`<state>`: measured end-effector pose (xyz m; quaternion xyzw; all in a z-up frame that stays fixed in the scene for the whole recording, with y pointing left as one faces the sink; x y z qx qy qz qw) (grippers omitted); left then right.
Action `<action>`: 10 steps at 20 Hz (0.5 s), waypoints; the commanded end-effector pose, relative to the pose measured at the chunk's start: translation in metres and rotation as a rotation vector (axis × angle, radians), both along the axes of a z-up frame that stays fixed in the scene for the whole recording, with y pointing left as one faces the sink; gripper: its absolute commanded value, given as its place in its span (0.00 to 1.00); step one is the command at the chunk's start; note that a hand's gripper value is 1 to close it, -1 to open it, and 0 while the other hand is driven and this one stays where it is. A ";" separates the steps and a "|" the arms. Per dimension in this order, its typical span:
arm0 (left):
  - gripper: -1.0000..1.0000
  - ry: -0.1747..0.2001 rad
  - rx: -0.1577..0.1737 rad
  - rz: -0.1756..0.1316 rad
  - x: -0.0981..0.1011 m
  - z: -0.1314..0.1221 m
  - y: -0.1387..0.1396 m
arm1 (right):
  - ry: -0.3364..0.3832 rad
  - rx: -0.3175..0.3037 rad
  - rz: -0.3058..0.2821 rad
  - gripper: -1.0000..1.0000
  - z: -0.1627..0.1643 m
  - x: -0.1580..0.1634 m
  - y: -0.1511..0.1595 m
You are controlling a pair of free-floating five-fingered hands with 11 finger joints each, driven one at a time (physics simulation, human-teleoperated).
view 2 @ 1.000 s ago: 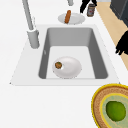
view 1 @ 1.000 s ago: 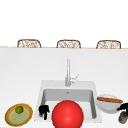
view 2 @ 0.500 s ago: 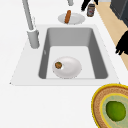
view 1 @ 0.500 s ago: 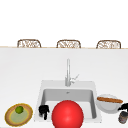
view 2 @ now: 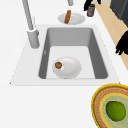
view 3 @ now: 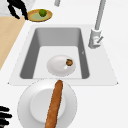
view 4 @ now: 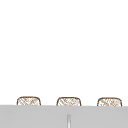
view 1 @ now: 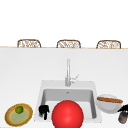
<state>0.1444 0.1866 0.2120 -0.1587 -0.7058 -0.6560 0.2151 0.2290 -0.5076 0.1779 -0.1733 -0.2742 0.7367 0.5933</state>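
Right hand [view 1: 124, 109] hovering over small dark metal can [view 1: 122, 117] on white tabletop [view 1: 30, 67], beside white plate [view 1: 108, 105]; fingers drooping loose, just above can top; lowering straight advisable; left hand [view 1: 44, 110] idling, fingers relaxed.

Sink [view 1: 93, 86] centre; lime plate [view 1: 10, 119] left; sausage plate [view 1: 107, 107] right; bowl [view 2: 71, 68] in sink.

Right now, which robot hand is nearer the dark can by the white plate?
Right. The right robot hand is directly over the can, at the sink's right. The left robot hand hovers at the sink's front-left corner, beside the lime plate.
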 end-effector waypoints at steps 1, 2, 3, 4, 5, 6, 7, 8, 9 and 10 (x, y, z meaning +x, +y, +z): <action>0.50 0.000 0.000 0.000 0.000 0.000 0.000 | -0.002 0.000 0.000 0.00 0.000 0.002 0.008; 0.50 0.000 0.000 0.000 0.000 0.000 0.000 | -0.002 -0.001 0.000 0.00 0.000 0.003 0.009; 0.50 0.000 0.000 0.000 0.000 0.000 0.000 | 0.000 -0.001 0.000 0.00 -0.001 0.003 0.009; 0.50 0.000 0.000 0.000 0.000 0.000 0.000 | 0.000 -0.004 0.000 0.00 -0.001 0.004 0.011; 0.50 0.000 0.000 0.000 0.000 0.000 0.000 | 0.000 -0.007 0.000 0.00 -0.002 0.003 0.013; 0.50 0.000 0.000 0.000 0.000 0.000 0.000 | 0.000 -0.006 0.000 0.00 -0.001 0.003 0.014; 0.50 0.000 0.000 0.000 0.000 0.000 0.000 | 0.000 -0.005 0.000 0.00 -0.002 0.003 0.014; 0.50 0.000 0.000 0.000 0.000 0.000 0.000 | -0.001 -0.007 0.000 0.00 -0.003 0.004 0.016; 0.50 0.000 0.000 0.000 0.000 0.000 0.000 | -0.001 -0.010 0.000 0.00 -0.006 0.004 0.016; 0.50 0.000 0.000 0.000 0.000 0.000 0.000 | -0.004 -0.013 0.000 0.00 -0.013 0.004 0.015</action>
